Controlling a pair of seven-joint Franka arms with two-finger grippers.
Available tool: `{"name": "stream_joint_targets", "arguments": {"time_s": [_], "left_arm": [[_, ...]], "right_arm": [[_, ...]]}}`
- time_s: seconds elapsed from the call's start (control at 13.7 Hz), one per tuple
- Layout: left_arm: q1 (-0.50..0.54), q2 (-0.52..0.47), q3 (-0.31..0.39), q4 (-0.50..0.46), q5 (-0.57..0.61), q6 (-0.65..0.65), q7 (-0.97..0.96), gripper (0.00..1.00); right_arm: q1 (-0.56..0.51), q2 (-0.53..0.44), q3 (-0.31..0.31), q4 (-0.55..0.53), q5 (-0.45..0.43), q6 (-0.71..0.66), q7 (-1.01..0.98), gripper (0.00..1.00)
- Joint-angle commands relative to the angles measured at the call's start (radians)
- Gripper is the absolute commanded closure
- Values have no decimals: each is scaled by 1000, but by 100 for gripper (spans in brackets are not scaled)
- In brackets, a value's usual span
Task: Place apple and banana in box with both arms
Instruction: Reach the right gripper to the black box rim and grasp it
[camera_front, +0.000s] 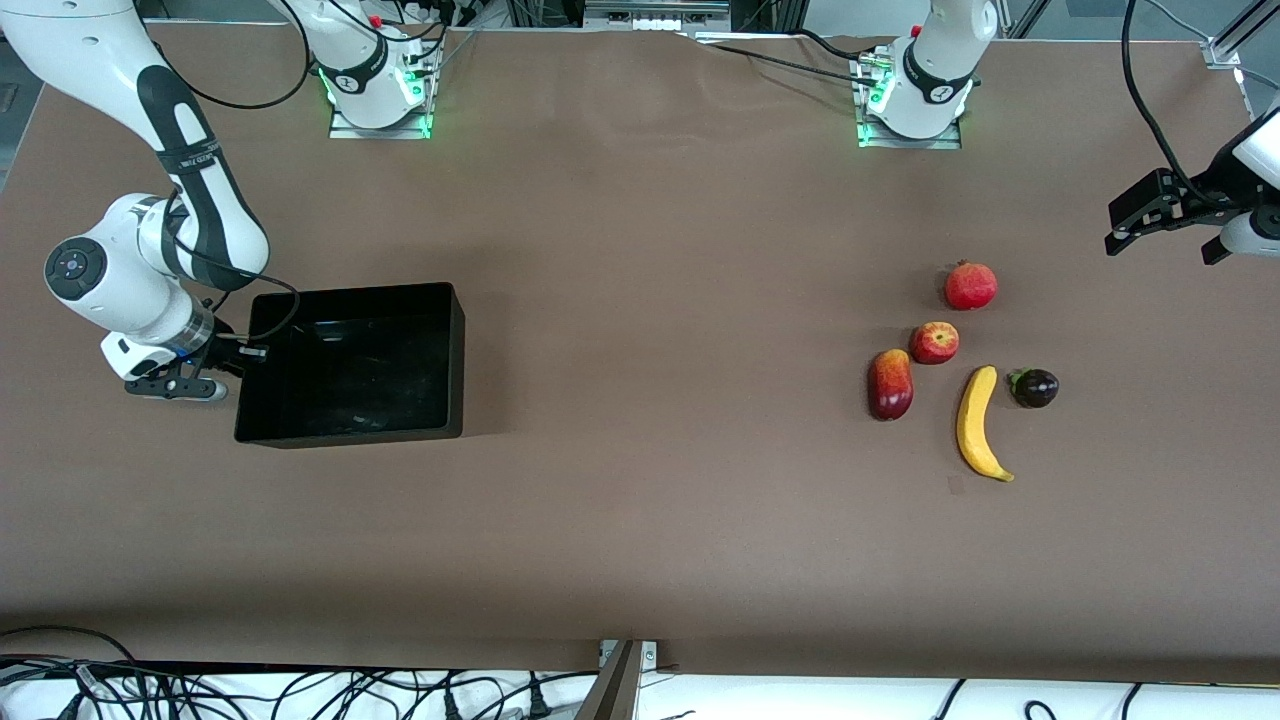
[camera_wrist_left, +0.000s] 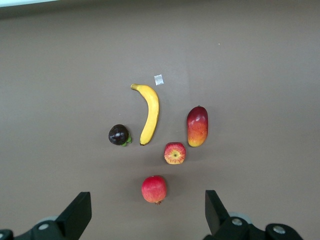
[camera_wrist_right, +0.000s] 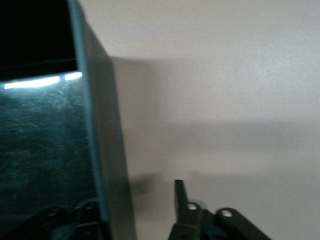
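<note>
Your fruit lies loose on the worktop (camera_front: 640, 520).
Left gripper (camera_wrist_left: 147, 212) hangs wide open and empty high up, away from the apple (camera_front: 934, 342) and banana (camera_front: 978, 423); right gripper (camera_wrist_right: 137, 210) fingers straddle the box (camera_front: 455, 340) wall.

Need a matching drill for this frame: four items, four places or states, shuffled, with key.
Items:
1. apple
2. banana
3. box
4. left gripper

Places or states:
A. open, up over the table's left-arm end
B. between the pomegranate and the mango
C. right gripper at its wall
D. fruit nearest the front camera

Pairs: 1-B, 2-D, 3-C, 4-A
</note>
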Motion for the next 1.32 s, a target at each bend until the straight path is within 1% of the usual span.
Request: {"name": "stream_joint_targets", "arguments": {"time_s": [0.0,0.15,0.44,0.51,0.66,0.73,0.88,1.03,1.17,1.25], "left_arm": [[8,-12,-5,-13,8,11,18,0],[8,-14,-3,-10,6,11,20,0],[6,-11,-9,1,6,14,20,0],[6,-6,-9,10,9,12,17,0],[6,15,-11,29,8,14,17,0],[6,26,-3,36,8,14,18,0],[20,32,-2,38,8,11,21,0],[21,59,-2,32,8,6,15,0],[37,63,0,38,8,8,20,0],[40,67,0,36,8,8,20,0]], "right_arm": [[-7,5,11,11,18,8,6,100],[-4,5,11,14,78,6,2,100],[-3,-12,22,37,84,-24,-5,100],[-3,-24,25,66,102,-81,-3,100],[-3,-24,33,172,159,-247,-3,100],[-3,-26,45,215,167,-317,0,100],[0,-27,97,313,169,-436,46,100],[0,-29,163,387,169,-545,208,100],[2,-32,221,432,163,-601,255,100],[11,-32,265,445,146,-619,255,100]]}}
